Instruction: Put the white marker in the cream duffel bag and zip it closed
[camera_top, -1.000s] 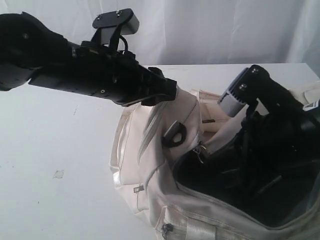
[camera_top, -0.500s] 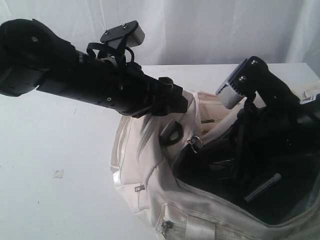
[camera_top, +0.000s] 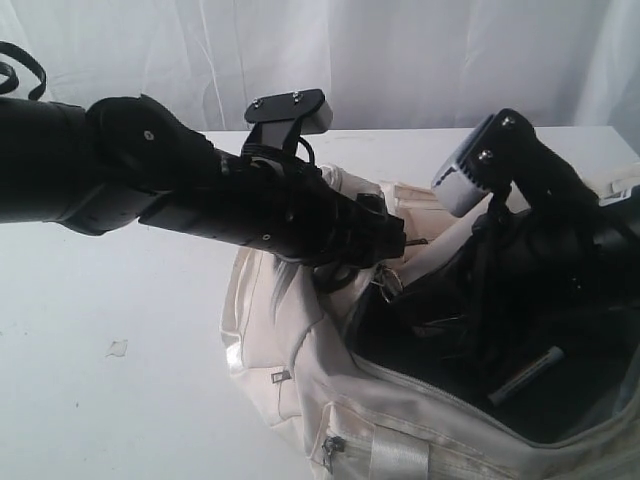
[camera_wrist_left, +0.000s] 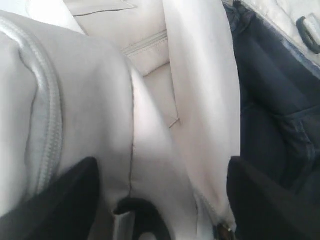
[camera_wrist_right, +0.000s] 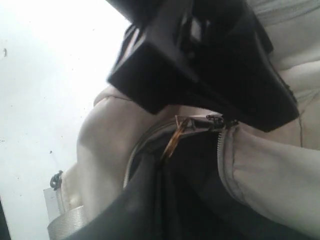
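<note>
The cream duffel bag (camera_top: 290, 340) lies open, its dark lining showing. The white marker (camera_top: 527, 373) rests slanted on that lining inside the opening. My left gripper (camera_top: 395, 240) hangs over the bag's zip end near the metal zip pull (camera_top: 386, 284). In the left wrist view it (camera_wrist_left: 162, 167) is open, its fingers (camera_wrist_left: 70, 197) astride cream fabric, with a black strap ring (camera_wrist_left: 142, 215) and the zip pull (camera_wrist_left: 224, 231) close by. My right gripper (camera_top: 492, 330) is shut on the zip pull's tab at the bag's opening, and its fingers are lost against the dark lining.
The bag sits on a white table (camera_top: 110, 300) with a white curtain (camera_top: 400, 50) behind. The right wrist view looks down past the left gripper's black body (camera_wrist_right: 210, 65) above the grey zipper (camera_wrist_right: 220, 145) and the bag's side (camera_wrist_right: 105, 135).
My left arm has swung right and lower, from the bag's top flap to the zip end. The marker came into view on the lining half a second ago and has stayed there.
</note>
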